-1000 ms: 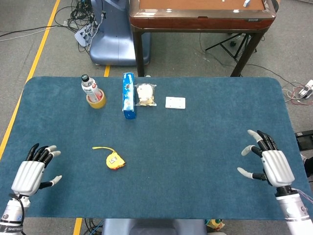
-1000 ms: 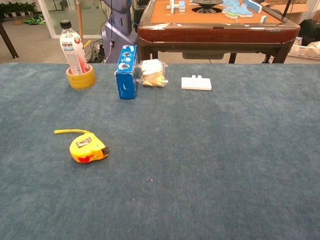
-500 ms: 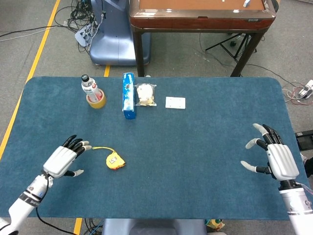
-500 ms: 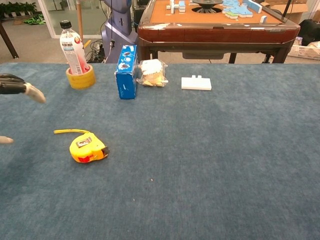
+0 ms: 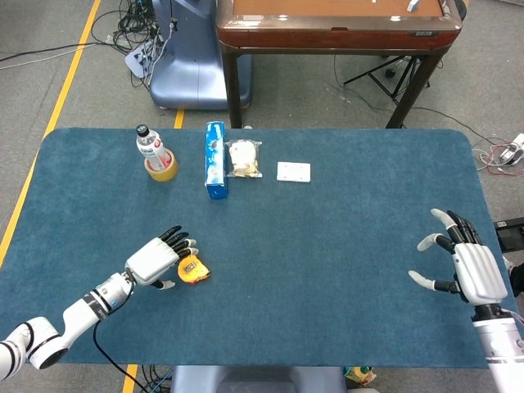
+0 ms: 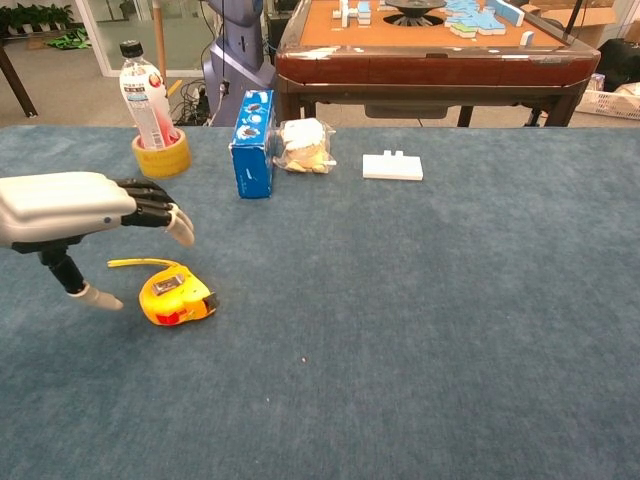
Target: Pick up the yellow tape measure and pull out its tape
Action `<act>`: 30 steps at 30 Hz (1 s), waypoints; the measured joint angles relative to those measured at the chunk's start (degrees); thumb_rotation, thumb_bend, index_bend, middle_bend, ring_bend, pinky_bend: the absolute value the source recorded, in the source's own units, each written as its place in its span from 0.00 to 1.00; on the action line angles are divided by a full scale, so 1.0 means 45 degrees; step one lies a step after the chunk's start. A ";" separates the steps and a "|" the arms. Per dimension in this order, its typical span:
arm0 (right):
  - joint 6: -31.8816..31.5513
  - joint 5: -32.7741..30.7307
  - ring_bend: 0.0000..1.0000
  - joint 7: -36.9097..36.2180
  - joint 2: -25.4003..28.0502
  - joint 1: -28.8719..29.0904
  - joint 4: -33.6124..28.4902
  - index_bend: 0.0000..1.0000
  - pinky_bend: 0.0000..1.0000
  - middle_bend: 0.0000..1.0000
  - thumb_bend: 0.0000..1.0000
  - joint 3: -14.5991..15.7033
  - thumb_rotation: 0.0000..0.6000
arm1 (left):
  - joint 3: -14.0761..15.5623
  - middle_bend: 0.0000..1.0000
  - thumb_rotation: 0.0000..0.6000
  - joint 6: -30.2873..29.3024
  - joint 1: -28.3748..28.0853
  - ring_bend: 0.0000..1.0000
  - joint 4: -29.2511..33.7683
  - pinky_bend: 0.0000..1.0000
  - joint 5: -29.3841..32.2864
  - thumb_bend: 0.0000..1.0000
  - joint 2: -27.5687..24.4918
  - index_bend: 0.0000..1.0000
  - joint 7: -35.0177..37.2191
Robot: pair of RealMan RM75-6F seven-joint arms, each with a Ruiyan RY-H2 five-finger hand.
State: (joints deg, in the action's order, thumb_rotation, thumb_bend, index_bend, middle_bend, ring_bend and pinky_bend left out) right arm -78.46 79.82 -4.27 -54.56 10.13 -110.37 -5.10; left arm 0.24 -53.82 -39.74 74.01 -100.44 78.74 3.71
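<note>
You're in the reach step: nothing picked up yet. Tape measure (image 5: 193, 268) lies on the blue bench (image 5: 327, 246), left-front area, with a short yellow wrist strap sticking out toward the left.

Your left hand (image 5: 155, 259) is just beside it on its left, fingers spread, thumb (image 6: 96, 297) low near the bench. In the chest view the fingers (image 6: 165, 212) hang above the case, not touching. Holding nothing.

Your right hand (image 5: 467, 266) is well apart at the right edge of the bench, fingers spread, empty.

Next, I'd say: bring the left hand over the case, thumb on the near-left side, fingers on the far side, then close. Watch the loose wrist strap under the hand; don't pin it. Case looks smooth and rounded, so it may skid on the cloth if you push sideways first. Once it's lifted, the right hand has to cross over to pinch the tape tip and pull.
</note>
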 measured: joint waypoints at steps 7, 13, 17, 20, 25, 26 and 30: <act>-0.0032 -0.0086 0.00 0.0087 0.0006 -0.0081 -0.0035 0.48 0.00 0.11 0.20 -0.0031 1.00 | 0.0336 0.16 1.00 0.0519 -0.0603 0.07 -0.0727 0.02 -0.0023 0.15 0.0531 0.21 0.0385; 0.0030 -0.0166 0.00 0.0115 -0.0001 -0.0115 -0.0046 0.48 0.00 0.11 0.20 -0.0048 1.00 | 0.0526 0.16 1.00 0.0773 -0.0811 0.07 -0.0909 0.02 0.0215 0.15 0.0714 0.21 0.0421; 0.0015 -0.0166 0.00 0.0087 -0.0003 -0.0164 -0.0038 0.48 0.00 0.11 0.20 -0.0046 1.00 | 0.0584 0.16 1.00 0.0921 -0.0895 0.07 -0.1053 0.02 0.0441 0.15 0.0844 0.21 0.0425; 0.0007 -0.0176 0.00 0.0044 -0.0003 -0.0195 -0.0023 0.48 0.00 0.11 0.20 -0.0054 1.00 | 0.0655 0.16 1.00 0.1104 -0.0945 0.07 -0.1050 0.02 0.0623 0.15 0.0842 0.21 0.0348; 0.0002 -0.0124 0.00 0.0025 -0.0022 -0.0215 -0.0013 0.48 0.00 0.11 0.20 -0.0067 1.00 | 0.0841 0.16 1.00 0.1079 -0.0911 0.07 -0.0764 0.02 0.0762 0.15 0.0625 0.22 0.0338; 0.0001 -0.0117 0.00 0.0025 -0.0024 -0.0217 -0.0013 0.48 0.00 0.11 0.20 -0.0067 1.00 | 0.0875 0.16 1.00 0.1047 -0.0897 0.07 -0.0712 0.02 0.0770 0.15 0.0580 0.23 0.0345; 0.0033 -0.0113 0.00 0.0029 -0.0053 -0.0223 -0.0008 0.48 0.00 0.11 0.20 -0.0069 1.00 | 0.0970 0.17 1.00 0.0928 -0.0827 0.07 -0.0562 0.02 0.0865 0.15 0.0493 0.25 0.0458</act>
State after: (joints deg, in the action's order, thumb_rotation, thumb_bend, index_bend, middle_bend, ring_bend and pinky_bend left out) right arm -78.31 79.31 -4.14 -54.79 9.13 -110.40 -5.41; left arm 4.60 -49.64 -43.46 71.48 -96.55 80.95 5.77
